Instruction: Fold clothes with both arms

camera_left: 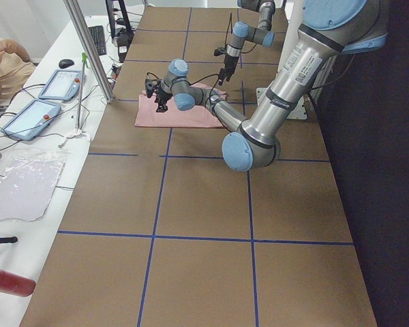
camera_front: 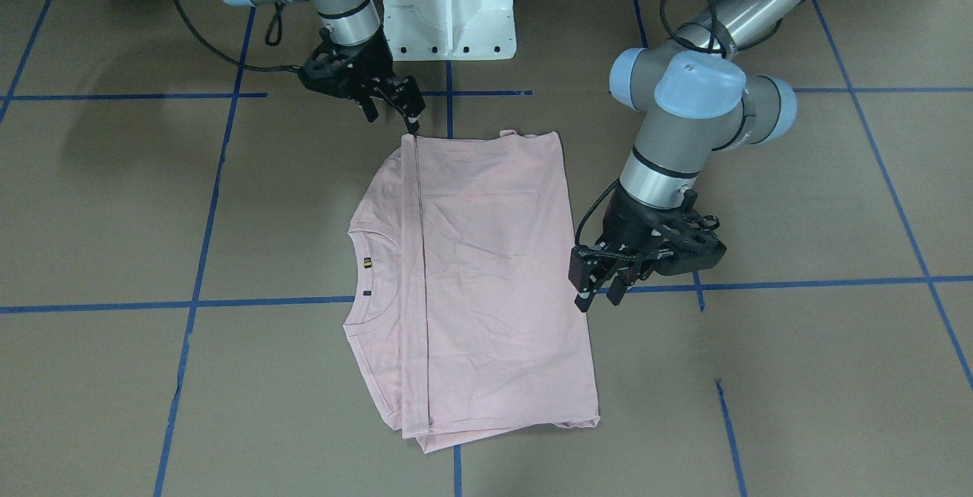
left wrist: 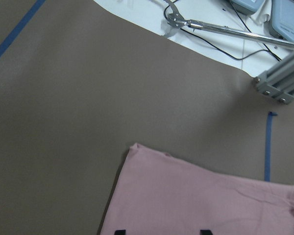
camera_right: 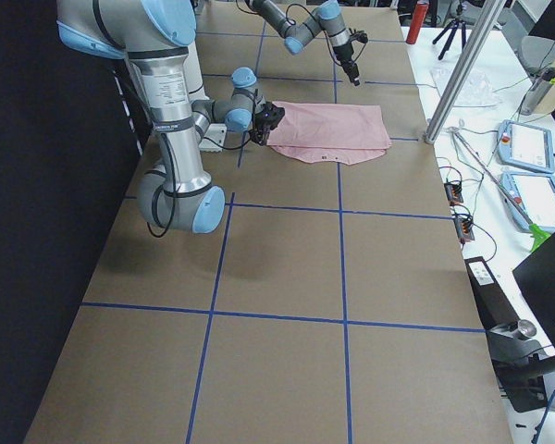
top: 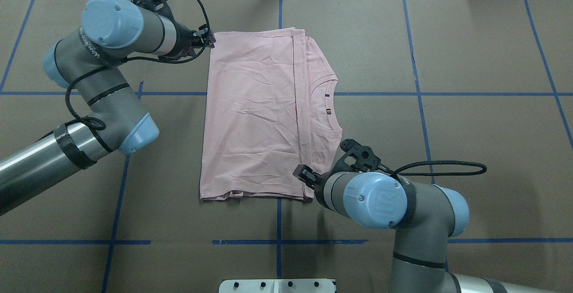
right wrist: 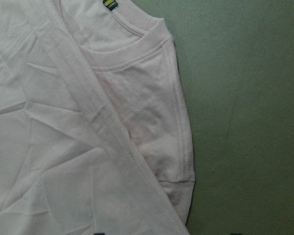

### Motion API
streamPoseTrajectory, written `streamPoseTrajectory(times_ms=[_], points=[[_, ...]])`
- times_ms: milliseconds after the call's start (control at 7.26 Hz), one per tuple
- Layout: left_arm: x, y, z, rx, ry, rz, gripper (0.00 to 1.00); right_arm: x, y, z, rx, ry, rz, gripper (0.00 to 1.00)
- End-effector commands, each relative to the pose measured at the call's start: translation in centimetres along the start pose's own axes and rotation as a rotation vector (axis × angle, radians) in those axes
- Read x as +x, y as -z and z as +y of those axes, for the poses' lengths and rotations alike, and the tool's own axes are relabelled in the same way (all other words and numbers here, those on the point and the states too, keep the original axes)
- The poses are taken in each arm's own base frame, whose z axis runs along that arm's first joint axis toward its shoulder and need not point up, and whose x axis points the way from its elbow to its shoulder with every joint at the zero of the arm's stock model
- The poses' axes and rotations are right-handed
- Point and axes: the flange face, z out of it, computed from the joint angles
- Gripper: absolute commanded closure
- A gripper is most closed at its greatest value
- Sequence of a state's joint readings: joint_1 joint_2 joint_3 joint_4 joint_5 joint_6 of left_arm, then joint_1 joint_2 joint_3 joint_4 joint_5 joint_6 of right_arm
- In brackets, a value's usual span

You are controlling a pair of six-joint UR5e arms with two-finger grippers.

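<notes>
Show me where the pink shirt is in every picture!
Front-facing: shirt in the middle, neck pointing left.
Overhead: shirt in the middle, neck pointing right.
Exterior left: shirt small, upper middle.
Exterior right: shirt small, upper middle.
Left wrist: shirt along the bottom, toward the right.
Right wrist: shirt fills the left side.
Landmark: the yellow neck label, seen front-facing, overhead and right wrist.

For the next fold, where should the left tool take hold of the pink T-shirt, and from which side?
The T-shirt lies flat in layers, so only an edge gives something to pinch. I would take the far corner of its folded edge, coming from the robot's left, low and sideways; the left tool hovers open near that edge.
</notes>
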State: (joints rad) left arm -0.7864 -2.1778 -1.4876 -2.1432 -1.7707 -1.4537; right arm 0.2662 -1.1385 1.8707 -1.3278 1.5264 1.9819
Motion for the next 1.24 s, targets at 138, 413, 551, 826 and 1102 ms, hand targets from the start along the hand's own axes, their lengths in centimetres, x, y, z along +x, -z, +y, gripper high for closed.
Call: streamPoseTrajectory(times_ms=[138,413,551,826,1102], points=[[-0.1,0.3,0.2,-0.003,0.001,0.004,0.41,-1.0,-2.8,0.6,0.03,-0.005,0.035,0.25],[-0.1,0.3,0.3,-0.004,0.0,0.004,0.41,-0.8,-3.3,0.6,0.035,-0.004,0.046,0.29],[-0.1,0.3,0.4,-0.006,0.001,0.004,0.4,-0.7,-3.5,0.6,0.037,-0.004,0.049,0.3],[-0.1,0.3,0.4,-0.006,0.0,0.004,0.4,-0.4,-3.9,0.3,0.049,0.004,0.071,0.3],[-0.2,0.2,0.4,-0.004,0.0,0.002,0.4,-0.4,-4.0,0.3,0.051,0.006,0.076,0.33]])
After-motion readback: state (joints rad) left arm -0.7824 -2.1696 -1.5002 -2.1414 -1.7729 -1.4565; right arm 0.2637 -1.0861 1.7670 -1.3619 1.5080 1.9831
